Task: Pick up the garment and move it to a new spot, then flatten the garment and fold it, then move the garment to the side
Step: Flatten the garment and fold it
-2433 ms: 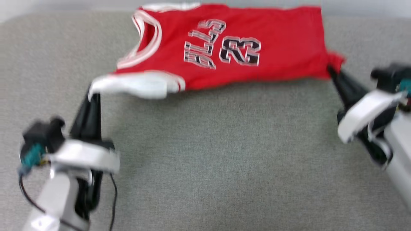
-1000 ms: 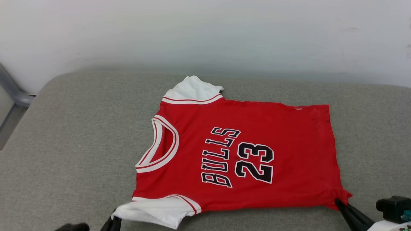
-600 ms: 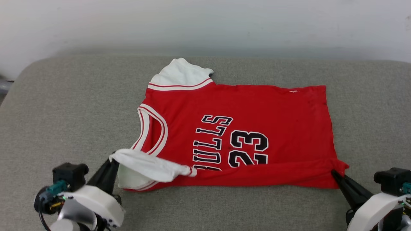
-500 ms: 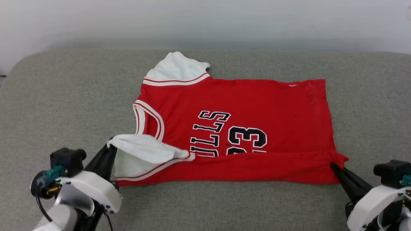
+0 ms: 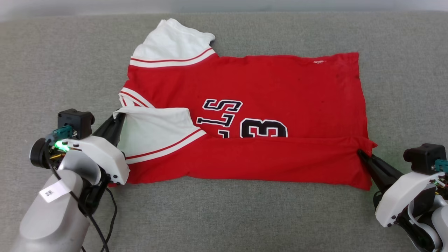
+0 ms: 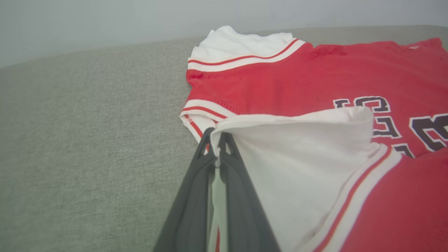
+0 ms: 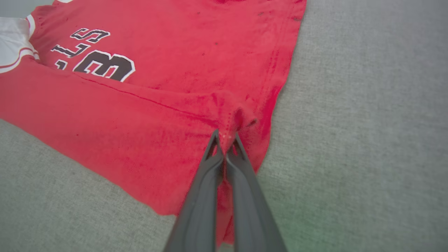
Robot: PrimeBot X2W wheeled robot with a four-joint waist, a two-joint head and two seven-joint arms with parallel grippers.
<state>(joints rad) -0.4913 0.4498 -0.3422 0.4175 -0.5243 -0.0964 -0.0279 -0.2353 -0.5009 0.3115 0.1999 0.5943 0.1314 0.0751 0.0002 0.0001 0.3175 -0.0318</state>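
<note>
Holding the garment (image 5: 280, 80) by the two ends of its near edge, I have that edge lifted and doubled over onto the chest. My left pincer (image 5: 118, 118) is clamped tight on the tip of the white sleeve (image 5: 154, 127). In the left wrist view the cloth is nipped right at the tip of the pincer, and the sleeve fans out ahead of it and to its right. My right pincer (image 5: 360, 153) is closed just as hard on the hem corner (image 5: 368, 144), where the red cloth gathers into a small pucker.

I grip both ends of one long edge so that the flap travels as a single straight band, not a sagging one. Between the two pincers that band lies over the lower part of the black lettering (image 5: 220, 112) and cuts across the number (image 5: 264, 128). Beyond both pincers the rest of the shirt lies spread flat on the grey cushion (image 5: 224, 217), with the far sleeve (image 5: 171, 42) well ahead of my left pincer.

I judge this to be the first lengthwise fold, partly made. My left side sits a little farther over the shirt than my right, so the crease may run skew unless both advance evenly before I let go. The sleeve is thin and held only by its tip, so a tug could pull it free.
</note>
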